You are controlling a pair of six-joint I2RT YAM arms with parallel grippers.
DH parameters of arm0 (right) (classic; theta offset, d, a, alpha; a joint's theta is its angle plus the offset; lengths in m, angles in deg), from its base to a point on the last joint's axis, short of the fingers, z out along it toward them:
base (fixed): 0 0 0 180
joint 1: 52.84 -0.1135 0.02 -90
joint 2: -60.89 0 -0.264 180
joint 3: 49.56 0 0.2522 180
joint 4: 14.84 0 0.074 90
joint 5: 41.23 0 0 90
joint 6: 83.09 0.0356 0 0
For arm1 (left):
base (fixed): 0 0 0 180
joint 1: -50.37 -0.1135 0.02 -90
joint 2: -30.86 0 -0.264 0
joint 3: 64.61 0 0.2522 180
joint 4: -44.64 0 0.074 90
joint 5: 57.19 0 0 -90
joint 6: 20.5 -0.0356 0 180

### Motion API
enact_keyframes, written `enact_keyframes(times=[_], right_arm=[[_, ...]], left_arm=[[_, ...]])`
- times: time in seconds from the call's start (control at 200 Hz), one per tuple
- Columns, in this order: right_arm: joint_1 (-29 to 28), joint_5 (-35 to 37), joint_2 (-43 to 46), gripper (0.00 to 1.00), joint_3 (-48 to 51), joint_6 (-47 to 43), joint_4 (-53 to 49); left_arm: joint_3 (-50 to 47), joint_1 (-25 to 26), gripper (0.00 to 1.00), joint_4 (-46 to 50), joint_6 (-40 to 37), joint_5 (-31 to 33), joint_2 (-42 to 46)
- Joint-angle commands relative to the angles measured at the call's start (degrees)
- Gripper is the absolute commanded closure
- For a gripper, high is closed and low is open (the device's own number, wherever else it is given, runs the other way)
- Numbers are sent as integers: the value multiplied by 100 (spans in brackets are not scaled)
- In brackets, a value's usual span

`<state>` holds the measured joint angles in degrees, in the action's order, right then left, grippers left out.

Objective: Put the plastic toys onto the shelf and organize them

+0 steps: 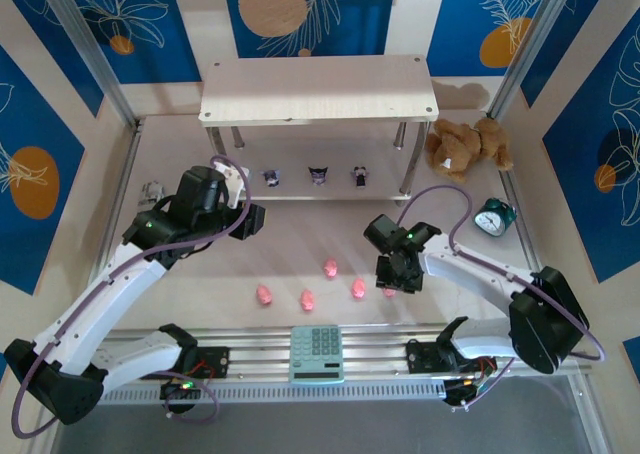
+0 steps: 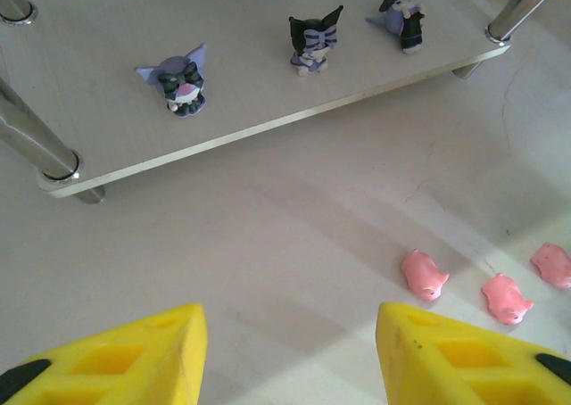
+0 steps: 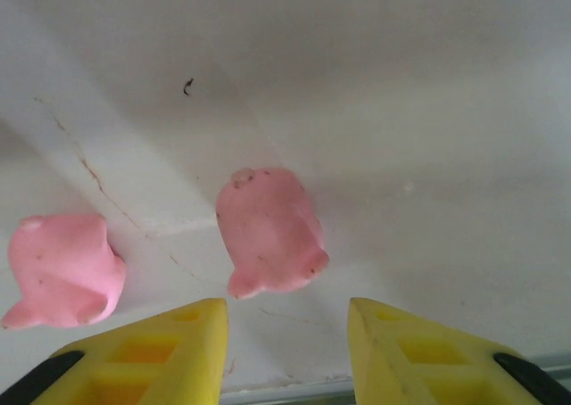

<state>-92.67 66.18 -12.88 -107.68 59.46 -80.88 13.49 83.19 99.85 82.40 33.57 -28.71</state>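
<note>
Three dark figurines (image 1: 318,175) with white faces stand in a row on the lower level of the pale wood shelf (image 1: 320,89); the left wrist view shows them as well (image 2: 313,41). Several pink pigs (image 1: 307,299) lie on the table in front. My left gripper (image 1: 252,219) (image 2: 290,351) hovers open and empty in front of the lower board (image 2: 268,124), with pigs (image 2: 424,274) to its right. My right gripper (image 1: 400,274) (image 3: 287,351) is open just above the table. One pig (image 3: 268,229) lies just beyond its fingertips, untouched, and another pig (image 3: 62,269) lies to the left.
A calculator (image 1: 318,354) lies at the near edge between the arm bases. A brown plush bear (image 1: 468,144) sits right of the shelf, with a small green clock (image 1: 493,217) in front of it. A silver toy car (image 1: 152,192) is at the far left.
</note>
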Motion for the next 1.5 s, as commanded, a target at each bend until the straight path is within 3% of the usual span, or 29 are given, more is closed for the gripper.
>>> enact_keyframes(times=[0.0, 0.105, 0.22, 0.535, 0.65, 0.875, 1.161, 1.321, 1.496], right_arm=[[28, -213, -243, 53, -25, -149, 108], [50, -262, -442, 47, 9, -142, 195], [64, -352, -602, 49, 36, -186, 337], [150, -227, -685, 83, 119, -314, 440], [138, 24, -234, 87, -183, -370, -6], [455, 736, 438, 86, -2899, -1448, -1502], [1268, 1017, -812, 83, -6598, -3311, -1391], [1766, 688, -1710, 83, -7831, -3657, -1301], [2037, 643, -2332, 83, -8359, -3808, -1292]], left_arm=[[190, 32, 47, 91, -157, 157, 34], [194, 23, 46, 100, -190, 199, 5], [199, 20, 46, 124, -228, 239, -35], [200, -12, 46, 153, -288, 346, -77], [315, -21, 46, 238, -336, 353, -99], [1198, -161, 44, 587, -587, 375, -351], [1933, -716, 41, 84, -163, -937, -757], [2314, -814, 38, 122, -83, -1333, -1038], [2382, -897, 39, 152, -78, -1376, -1050]])
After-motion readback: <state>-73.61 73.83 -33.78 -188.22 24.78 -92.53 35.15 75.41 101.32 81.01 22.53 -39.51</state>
